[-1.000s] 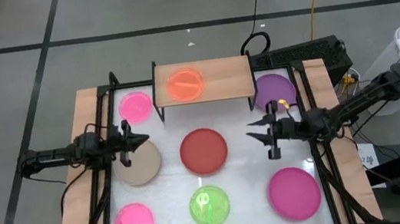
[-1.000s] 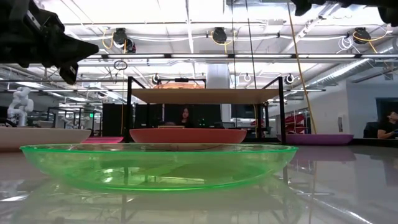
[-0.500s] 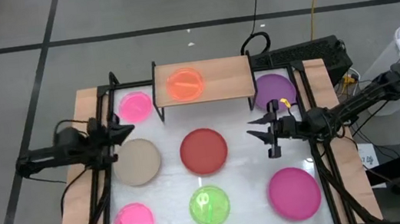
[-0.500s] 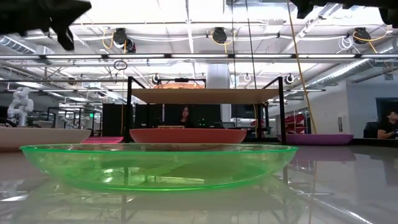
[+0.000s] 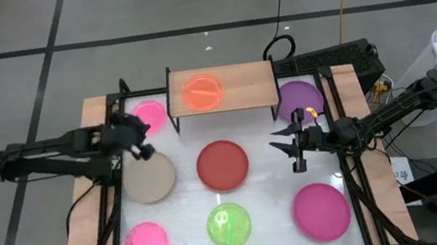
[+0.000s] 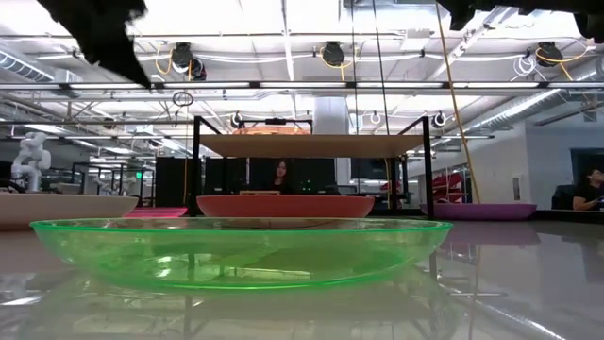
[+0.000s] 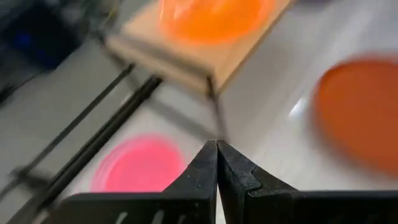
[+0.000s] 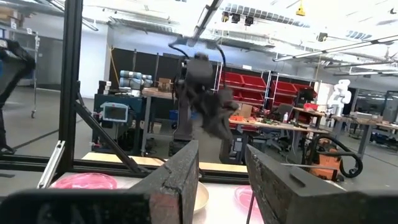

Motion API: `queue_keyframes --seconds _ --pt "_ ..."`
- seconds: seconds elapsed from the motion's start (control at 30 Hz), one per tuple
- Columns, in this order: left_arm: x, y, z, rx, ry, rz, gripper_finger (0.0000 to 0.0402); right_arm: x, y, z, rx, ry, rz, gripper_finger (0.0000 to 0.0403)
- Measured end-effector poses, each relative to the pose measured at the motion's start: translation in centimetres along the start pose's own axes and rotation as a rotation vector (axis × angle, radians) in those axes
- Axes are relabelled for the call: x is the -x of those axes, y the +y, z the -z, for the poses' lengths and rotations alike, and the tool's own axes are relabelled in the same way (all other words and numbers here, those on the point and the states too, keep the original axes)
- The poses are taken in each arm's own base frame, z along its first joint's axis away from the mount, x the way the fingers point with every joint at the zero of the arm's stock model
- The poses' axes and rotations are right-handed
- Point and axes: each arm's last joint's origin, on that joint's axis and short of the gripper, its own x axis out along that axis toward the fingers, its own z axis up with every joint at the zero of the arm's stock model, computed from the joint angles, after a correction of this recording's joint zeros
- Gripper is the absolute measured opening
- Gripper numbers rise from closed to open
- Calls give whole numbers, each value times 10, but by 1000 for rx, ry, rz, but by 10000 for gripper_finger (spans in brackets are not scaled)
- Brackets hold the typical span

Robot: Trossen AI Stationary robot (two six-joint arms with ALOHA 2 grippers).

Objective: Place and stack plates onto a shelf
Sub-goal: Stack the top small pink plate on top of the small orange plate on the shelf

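With its fingers pressed together and empty, the left gripper [image 5: 138, 141] hovers between the small pink plate [image 5: 148, 116] and the beige plate [image 5: 150, 178] (both beside the shelf [image 5: 252, 84]), so descending unopened risks shoving either plate aside.

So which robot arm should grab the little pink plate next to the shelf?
Probably the left. Its hand, fingers shut, hovers right beside that pink plate. The right hand, open, waits across the table near the purple plate.
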Motion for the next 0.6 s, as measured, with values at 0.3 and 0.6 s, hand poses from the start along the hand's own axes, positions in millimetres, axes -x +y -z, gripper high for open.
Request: queue_keyframes --seconds 0.3,0.6 --pt "-48 -21 6 -111 312 -120 66 0 1 3 15 32 -7 114" --pt "-68 -20 19 -149 425 -170 145 0 1 3 14 31 -7 114"
